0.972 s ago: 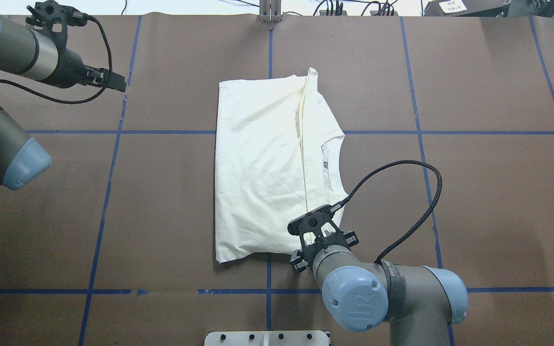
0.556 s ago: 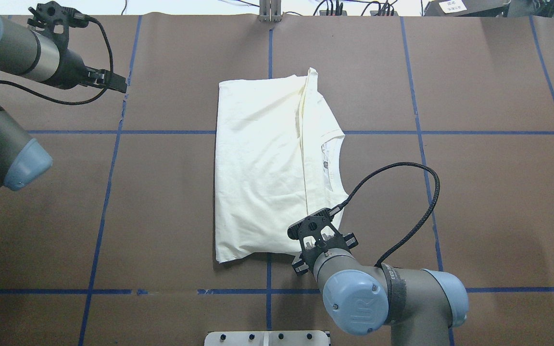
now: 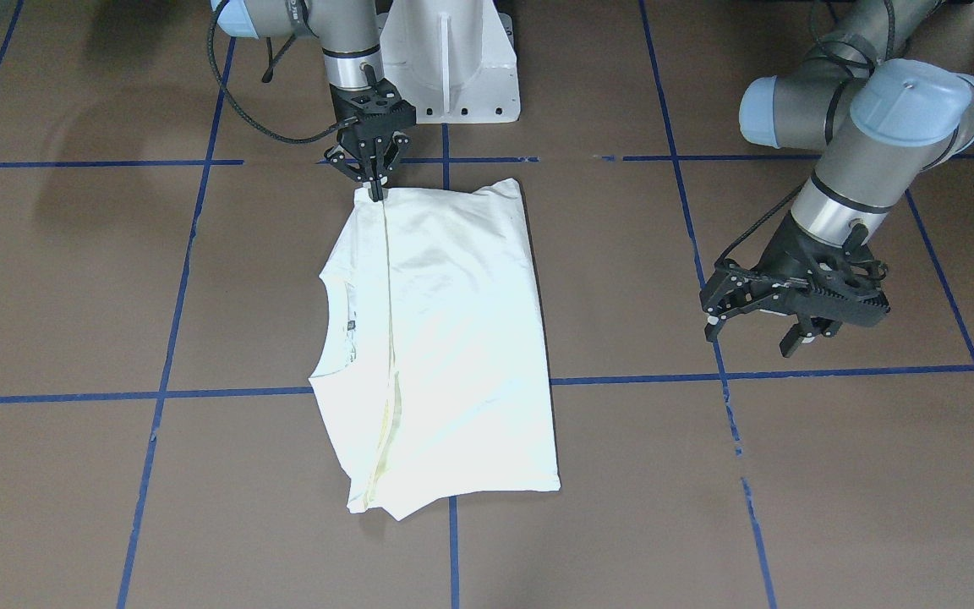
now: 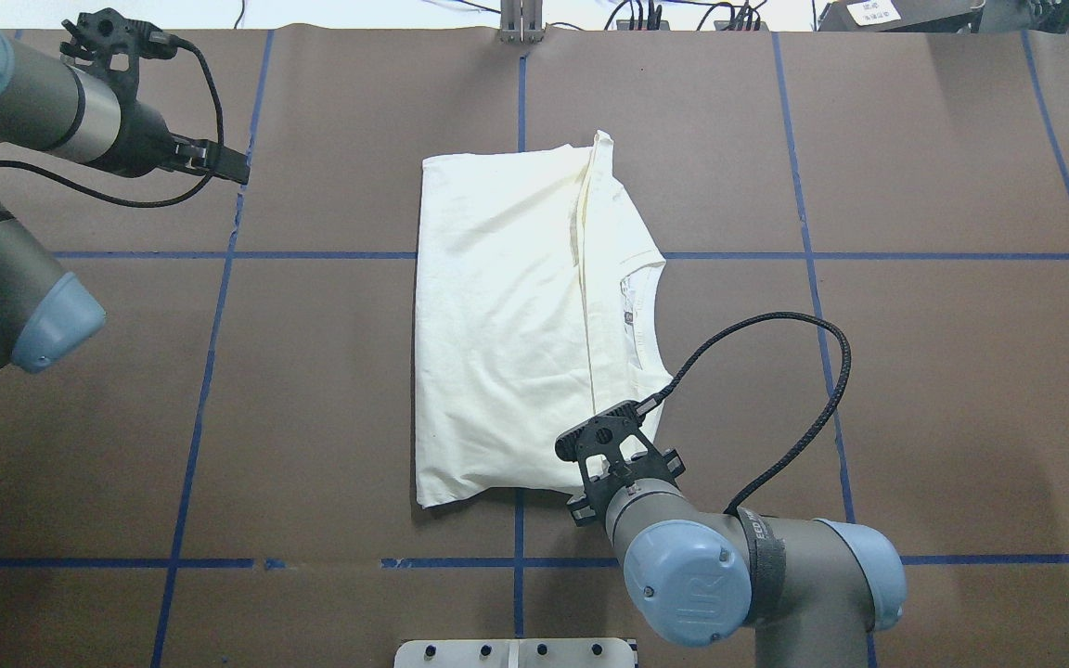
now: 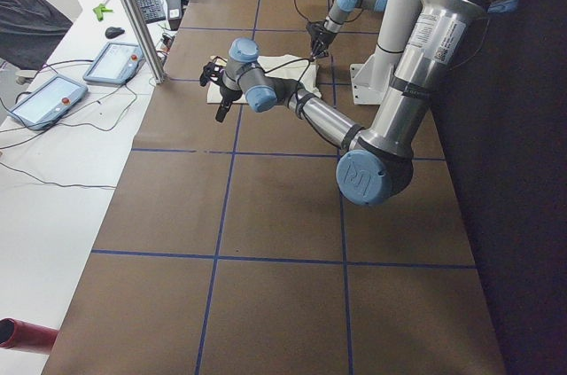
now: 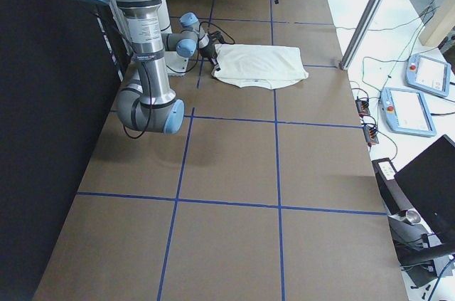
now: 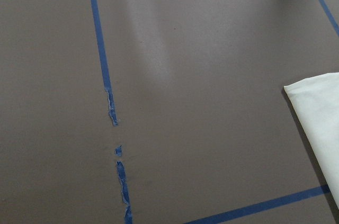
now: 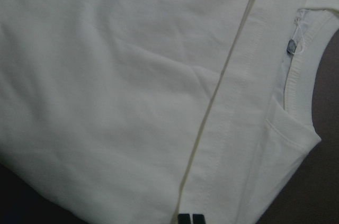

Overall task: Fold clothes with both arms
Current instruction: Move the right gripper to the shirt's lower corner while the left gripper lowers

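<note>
**Right gripper taking the near edge to pull the upper layer sideways**

The brown table is carrying one thing: the shirt, which is lying flat just in front of the white pedestal base, plain side up with no print showing. It is already folded into a narrow rectangle. Its long axis is running straight out from the base, and its neckline is pointing toward the base's right side.

The left gripper is hovering well out to the base's left, fingers spread wide and holding nothing. The right gripper is sitting between the base and the shirt, on the edge nearest the base. Its fingertips are pressing together there, apparently pinching the cloth where the lengthwise fold edge ends.

The step looks like gripping the upper layer's lengthwise edge to pull it sideways. Next, the right gripper is probably needing to draw that edge across and let it go.
</note>
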You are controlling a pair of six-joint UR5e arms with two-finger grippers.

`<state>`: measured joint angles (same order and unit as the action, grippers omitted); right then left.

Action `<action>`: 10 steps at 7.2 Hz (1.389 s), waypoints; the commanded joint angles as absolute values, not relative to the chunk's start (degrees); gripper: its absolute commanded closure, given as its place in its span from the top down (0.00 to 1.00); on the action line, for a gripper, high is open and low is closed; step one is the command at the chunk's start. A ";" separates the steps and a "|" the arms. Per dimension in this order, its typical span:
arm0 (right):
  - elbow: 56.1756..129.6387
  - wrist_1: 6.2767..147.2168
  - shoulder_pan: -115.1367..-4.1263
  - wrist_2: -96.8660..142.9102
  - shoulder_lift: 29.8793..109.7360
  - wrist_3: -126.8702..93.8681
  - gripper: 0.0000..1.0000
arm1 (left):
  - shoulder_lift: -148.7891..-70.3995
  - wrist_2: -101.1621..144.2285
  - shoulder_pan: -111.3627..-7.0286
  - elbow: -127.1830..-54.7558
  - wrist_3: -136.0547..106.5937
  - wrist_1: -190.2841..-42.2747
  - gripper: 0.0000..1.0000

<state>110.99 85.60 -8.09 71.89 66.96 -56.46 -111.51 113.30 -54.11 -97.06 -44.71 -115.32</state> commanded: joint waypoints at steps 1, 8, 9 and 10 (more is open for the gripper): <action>111.97 85.61 -10.27 72.16 67.93 -57.21 0.00 | -111.53 113.20 -54.05 -97.12 -44.82 -115.40 1.00; 116.55 85.34 -6.34 69.54 77.96 -78.38 0.11 | -111.45 113.12 -52.56 -96.86 -45.18 -115.75 1.00; 116.19 85.34 -5.20 69.17 77.70 -78.83 0.99 | -111.53 113.12 -52.47 -96.94 -45.18 -115.75 1.00; 116.28 85.17 -5.45 69.43 77.09 -78.66 1.00 | -111.53 113.12 -52.38 -97.03 -45.44 -115.75 1.00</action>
